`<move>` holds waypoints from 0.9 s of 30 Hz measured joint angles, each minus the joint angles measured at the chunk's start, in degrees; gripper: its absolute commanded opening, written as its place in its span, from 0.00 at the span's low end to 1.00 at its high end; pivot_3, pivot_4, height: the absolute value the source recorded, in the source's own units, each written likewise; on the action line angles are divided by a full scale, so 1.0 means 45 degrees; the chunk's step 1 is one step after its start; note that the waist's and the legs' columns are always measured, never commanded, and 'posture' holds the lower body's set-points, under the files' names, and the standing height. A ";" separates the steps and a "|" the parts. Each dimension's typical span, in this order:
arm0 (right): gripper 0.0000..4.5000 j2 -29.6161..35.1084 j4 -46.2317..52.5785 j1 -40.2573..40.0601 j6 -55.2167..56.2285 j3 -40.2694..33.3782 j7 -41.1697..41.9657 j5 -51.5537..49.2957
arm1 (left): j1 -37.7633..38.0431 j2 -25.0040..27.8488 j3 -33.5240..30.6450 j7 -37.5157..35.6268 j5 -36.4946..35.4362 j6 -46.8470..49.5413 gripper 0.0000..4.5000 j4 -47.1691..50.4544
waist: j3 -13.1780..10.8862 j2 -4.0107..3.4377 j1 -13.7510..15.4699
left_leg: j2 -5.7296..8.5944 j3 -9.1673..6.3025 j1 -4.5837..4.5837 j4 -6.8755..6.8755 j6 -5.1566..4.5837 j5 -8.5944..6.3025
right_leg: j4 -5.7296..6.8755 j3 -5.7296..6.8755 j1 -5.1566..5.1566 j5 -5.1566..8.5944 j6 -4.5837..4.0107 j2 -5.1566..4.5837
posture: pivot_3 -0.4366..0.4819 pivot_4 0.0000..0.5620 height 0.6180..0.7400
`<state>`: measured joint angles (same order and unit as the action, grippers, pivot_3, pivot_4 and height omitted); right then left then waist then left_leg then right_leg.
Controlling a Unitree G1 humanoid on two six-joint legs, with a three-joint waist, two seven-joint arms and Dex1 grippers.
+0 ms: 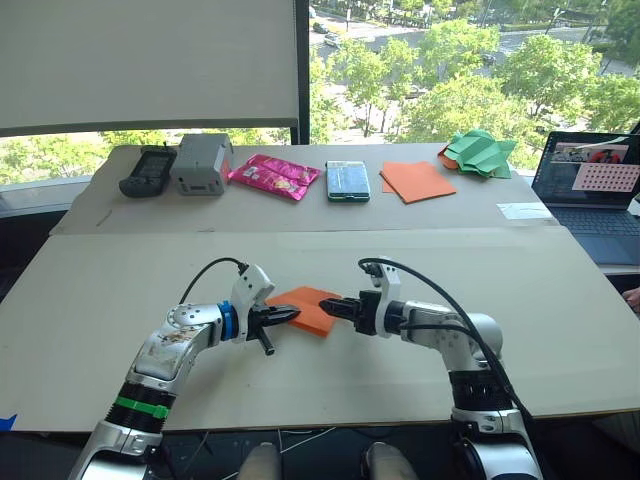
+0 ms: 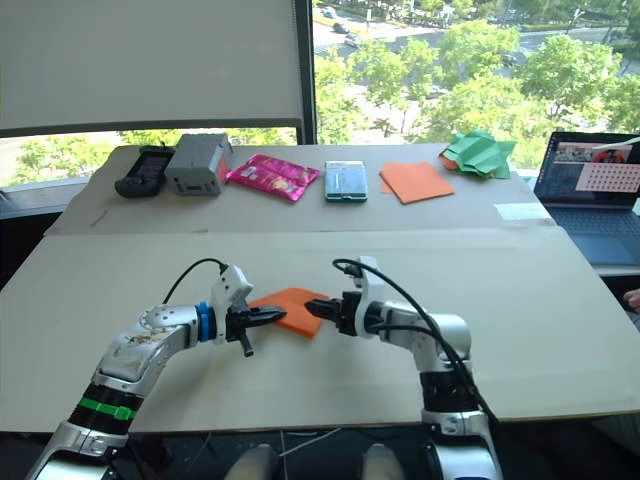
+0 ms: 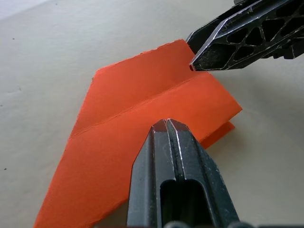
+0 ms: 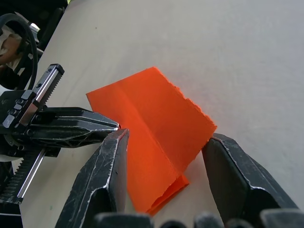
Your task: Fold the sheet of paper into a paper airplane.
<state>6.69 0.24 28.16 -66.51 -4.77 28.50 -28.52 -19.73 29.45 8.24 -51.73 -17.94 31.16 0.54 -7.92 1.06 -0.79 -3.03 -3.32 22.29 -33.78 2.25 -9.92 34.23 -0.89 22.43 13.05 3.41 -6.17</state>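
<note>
Already well folded, the paper airplane (image 1: 308, 308) lay flat on the near cardboard tabletop (image 1: 120, 300), midway between the two arms, an orange wedge with a raised centre crease and a second layer peeking out beneath its blunt end. The left gripper (image 1: 290, 316) met it from the robot's left with its black fingers (image 3: 173, 161) pressed tight together, their joined tip resting on the upper flap beside the crease and, as far as the left wrist view showed, pinning the paper rather than clamping it. The right gripper (image 4: 164, 154) came in from the opposite side with its fingers partly open, one to either side of the blunt end, and neither could be seen to grip the paper. The step in hand looked like a late one: holding the body down while a wing flap was lifted or creased. The next move would probably call for the right fingers to close gently on a single layer at the blunt end, without catching the flap below, while the left tip kept the crease from sliding. Well apart, on the far board, sat a smooth orange sheet (image 1: 417, 181) and a green paper heap (image 1: 481, 153), beside a pink snack packet (image 1: 274, 176) and an open laptop (image 1: 588, 190).
</note>
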 measured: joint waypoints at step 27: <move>0.00 0.2741 0.2234 -0.2050 1.0343 0.4853 0.2478 0.3940 | 0.1167 0.1221 -0.2092 0.0166 -0.1277 0.1456 0.00 0.1657 | -0.0007 -0.0016 -0.0108 | -0.0003 0.0002 0.0001 0.0024 0.0094 -0.0058 | -0.0026 0.0000 0.0104 0.0003 0.0000 -0.0002 | 0.48 0.27 0.72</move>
<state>19.03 10.29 18.93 -19.97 17.07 39.65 -10.79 -14.47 34.94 -1.18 -50.98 -23.68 37.71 8.00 -7.95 0.99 -1.28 -3.04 -3.31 22.30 -33.67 2.67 -10.18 34.11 -0.89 22.89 13.06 3.41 -6.18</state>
